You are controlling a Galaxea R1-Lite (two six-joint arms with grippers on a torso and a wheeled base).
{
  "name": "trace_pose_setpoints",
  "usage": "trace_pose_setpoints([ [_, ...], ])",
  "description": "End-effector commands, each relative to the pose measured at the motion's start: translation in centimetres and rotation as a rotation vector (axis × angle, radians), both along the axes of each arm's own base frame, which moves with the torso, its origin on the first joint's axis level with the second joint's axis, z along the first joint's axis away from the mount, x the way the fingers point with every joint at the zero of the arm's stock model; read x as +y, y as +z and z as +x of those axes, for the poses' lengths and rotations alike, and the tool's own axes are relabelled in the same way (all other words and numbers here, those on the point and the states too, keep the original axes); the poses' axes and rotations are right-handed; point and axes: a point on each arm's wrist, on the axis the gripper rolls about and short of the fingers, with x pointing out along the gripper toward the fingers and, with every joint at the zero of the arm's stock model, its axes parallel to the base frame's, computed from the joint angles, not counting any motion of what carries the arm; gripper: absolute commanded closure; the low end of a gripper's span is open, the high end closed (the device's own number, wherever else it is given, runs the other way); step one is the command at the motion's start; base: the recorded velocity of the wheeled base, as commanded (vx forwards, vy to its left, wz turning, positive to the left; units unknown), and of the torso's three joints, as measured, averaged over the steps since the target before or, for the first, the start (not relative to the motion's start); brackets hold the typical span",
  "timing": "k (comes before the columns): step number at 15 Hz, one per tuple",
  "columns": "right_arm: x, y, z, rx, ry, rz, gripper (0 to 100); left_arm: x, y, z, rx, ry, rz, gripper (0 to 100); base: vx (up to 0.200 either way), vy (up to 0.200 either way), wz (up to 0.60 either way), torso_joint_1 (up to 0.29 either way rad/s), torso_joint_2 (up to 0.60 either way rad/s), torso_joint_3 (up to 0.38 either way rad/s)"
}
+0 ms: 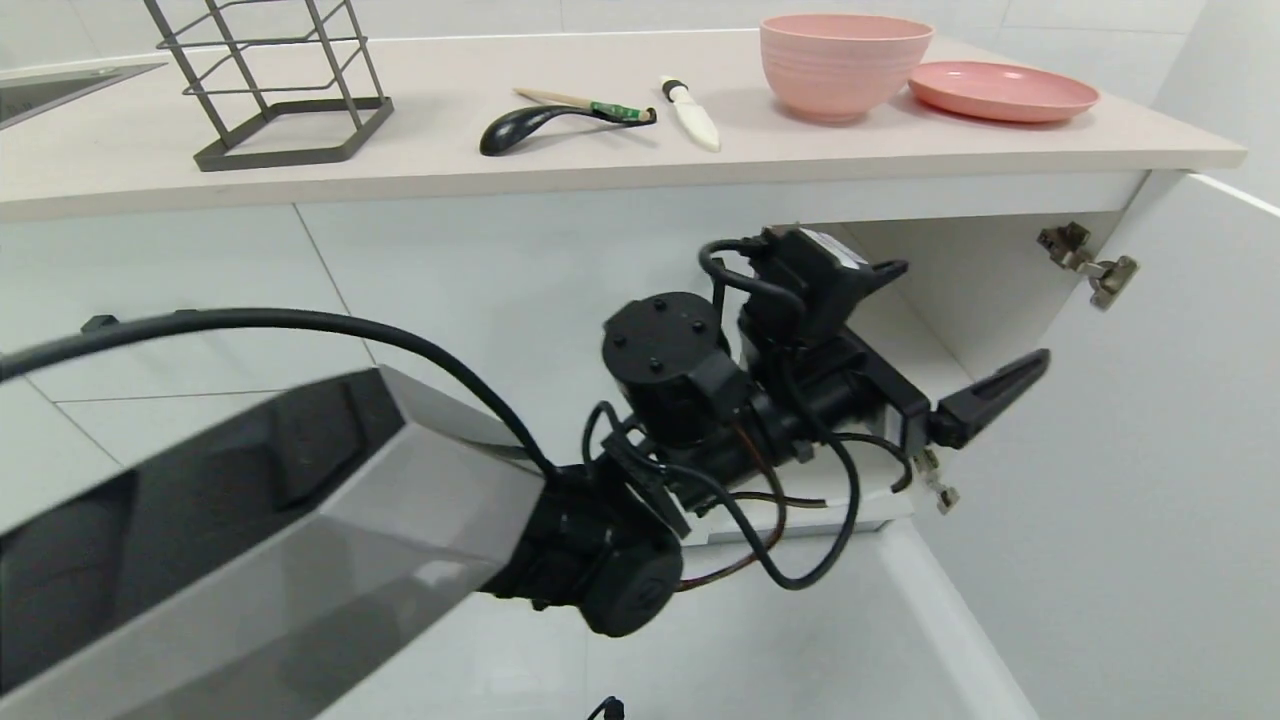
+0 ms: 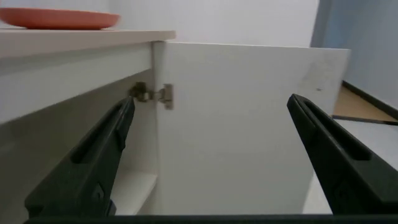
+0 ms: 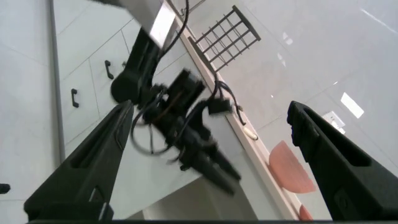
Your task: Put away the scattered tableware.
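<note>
Black spoon (image 1: 518, 126) lies left-right on the counter (image 1: 420, 170), handle pointing right; we see the white knife (image 1: 693, 116) just right of it, tip nearward. Left tool (image 2: 211, 106) and right tool (image 3: 210, 112) stand spread.

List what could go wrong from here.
The open left gripper hangs close to the open cabinet door; a careless swing could strike it or catch its hinge. The pink plate lies near the counter corner above, so a bump there might knock it off.
</note>
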Motion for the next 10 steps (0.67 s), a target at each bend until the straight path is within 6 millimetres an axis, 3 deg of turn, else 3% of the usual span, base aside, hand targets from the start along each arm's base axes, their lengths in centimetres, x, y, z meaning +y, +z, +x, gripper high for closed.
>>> trace_pose_setpoints([
  [1,0.0,-0.4,-0.1,0.007,0.003,0.0,0,6.5,3.8,-0.7,-0.019,0.09,-0.008,0,0.0,0.0,0.0,0.0,0.0,0.0],
  [2,0.0,-1.1,-0.2,0.025,0.007,0.003,0,9.8,4.2,-1.9,-0.017,0.136,0.026,0,0.0,0.0,0.0,0.0,0.0,0.0],
  [4,0.0,-1.5,-0.3,0.036,0.007,0.004,0,13.3,5.0,-4.0,-0.052,0.184,0.048,0,0.0,0.0,0.0,0.0,0.0,0.0],
  [7,0.1,-2.1,-0.8,0.028,0.014,0.0,0,16.8,4.1,-7.4,-0.018,0.189,0.091,0,0.0,0.0,0.0,0.0,0.0,0.0],
  [10,0.2,-3.4,-2.3,0.073,0.066,0.002,0,20.5,3.5,-9.2,-0.001,0.245,0.11,0,0.0,0.0,0.0,0.0,0.0,0.0],
])
